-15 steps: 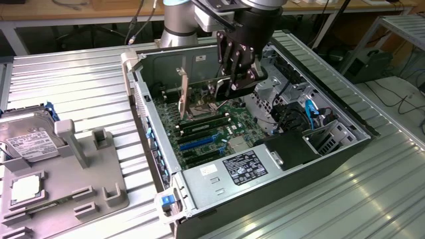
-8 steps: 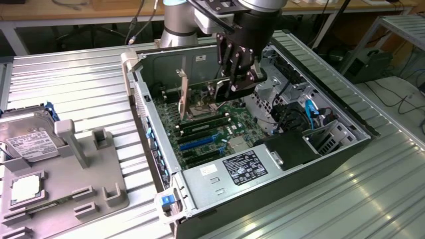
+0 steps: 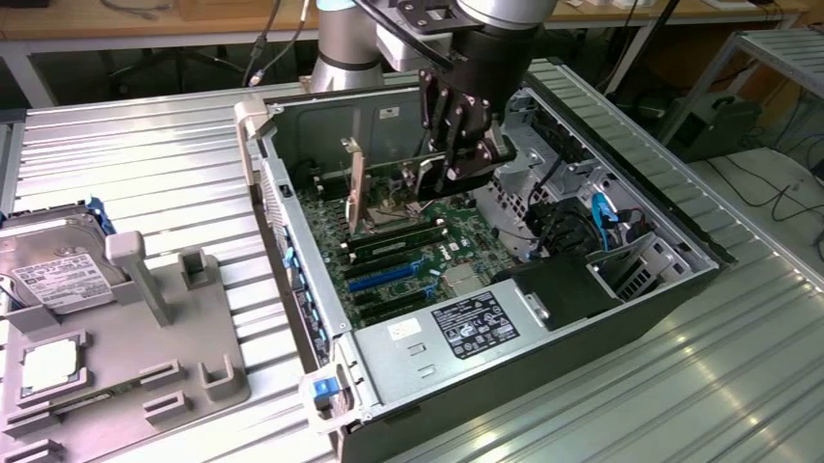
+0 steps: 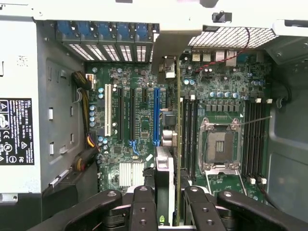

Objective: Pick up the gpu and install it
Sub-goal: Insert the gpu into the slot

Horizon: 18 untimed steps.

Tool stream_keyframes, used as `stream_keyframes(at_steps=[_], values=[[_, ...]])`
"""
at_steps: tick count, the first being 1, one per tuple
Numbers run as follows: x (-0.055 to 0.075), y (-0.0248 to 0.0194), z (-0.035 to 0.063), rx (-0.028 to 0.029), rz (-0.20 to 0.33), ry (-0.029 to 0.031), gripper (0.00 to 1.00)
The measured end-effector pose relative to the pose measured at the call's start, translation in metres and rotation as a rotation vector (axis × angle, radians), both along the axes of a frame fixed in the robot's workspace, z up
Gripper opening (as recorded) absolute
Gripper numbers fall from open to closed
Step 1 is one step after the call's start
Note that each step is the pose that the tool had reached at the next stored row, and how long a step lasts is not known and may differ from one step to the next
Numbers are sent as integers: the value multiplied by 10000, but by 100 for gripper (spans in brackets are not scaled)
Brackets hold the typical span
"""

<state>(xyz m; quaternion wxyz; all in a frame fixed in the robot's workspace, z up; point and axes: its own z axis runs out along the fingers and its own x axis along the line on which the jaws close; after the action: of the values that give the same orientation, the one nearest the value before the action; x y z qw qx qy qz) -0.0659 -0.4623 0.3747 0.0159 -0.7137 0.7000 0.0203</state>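
The gpu (image 3: pixel 384 193), a thin green card with a narrow silver bracket at one end, stands on edge inside the open computer case (image 3: pixel 670 241), just above the motherboard (image 3: pixel 425 260). My gripper (image 3: pixel 445 172) reaches down into the case and is shut on the card's upper edge. In the wrist view the gpu (image 4: pixel 165 168) shows edge-on between my black fingers (image 4: pixel 144 209), with my gripper (image 4: pixel 166 204) clamped on it. The card sits between the blue expansion slot (image 4: pixel 156 115) and the memory slots (image 4: pixel 188 134). I cannot tell whether its lower edge touches a slot.
An empty processor socket (image 4: pixel 219 144) lies beside the card. The power supply (image 3: pixel 477 323) fills the case's near end, with drive bays and cables (image 3: pixel 605 222) at the exterior view's right. A grey fixture (image 3: pixel 142 338) at the exterior view's left holds a hard drive (image 3: pixel 52 260) and a processor chip (image 3: pixel 49 365).
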Motion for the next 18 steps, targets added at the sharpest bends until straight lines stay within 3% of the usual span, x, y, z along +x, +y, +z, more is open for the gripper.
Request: stream_keyframes(at_steps=[18], values=[[0, 0, -102, 0, -1, 0, 28]])
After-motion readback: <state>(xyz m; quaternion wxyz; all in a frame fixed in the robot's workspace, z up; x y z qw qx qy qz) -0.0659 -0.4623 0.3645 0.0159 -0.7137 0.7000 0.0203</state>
